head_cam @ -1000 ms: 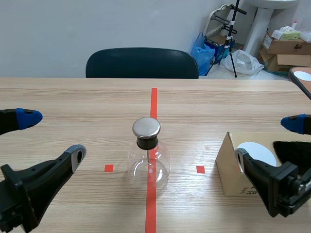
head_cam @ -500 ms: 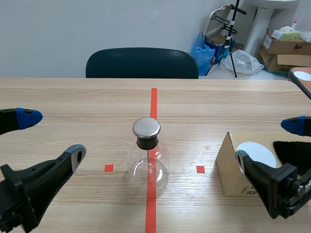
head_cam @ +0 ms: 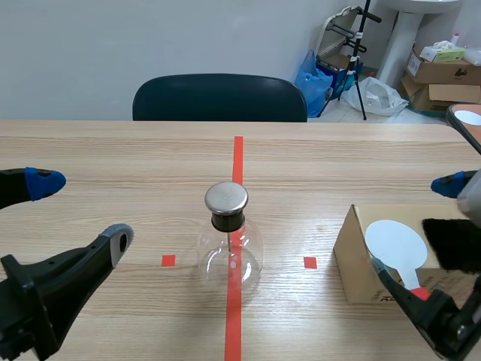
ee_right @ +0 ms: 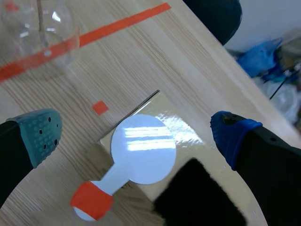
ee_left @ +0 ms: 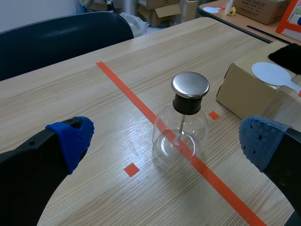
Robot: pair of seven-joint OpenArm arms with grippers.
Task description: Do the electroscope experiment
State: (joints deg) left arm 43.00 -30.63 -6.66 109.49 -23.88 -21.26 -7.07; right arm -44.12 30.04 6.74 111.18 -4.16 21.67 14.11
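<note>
Electroscope (head_cam: 233, 244) stood upright mid-worktop (head_cam: 113, 150) | we saw the white paddle (ee_right: 141, 150) flat on the box (head_cam: 361, 263), handle toward the robot, directly under the right gripper (ee_right: 136, 133) | right gripper and left gripper (ee_left: 165, 137) both gaped wide, empty | we judged the right arm nearer.

a dark chair (head_cam: 219, 96) sits top centre behind the table (head_cam: 113, 150); a blue bag (head_cam: 314, 79) and cardboard boxes (head_cam: 443, 71) are at upper right.
</note>
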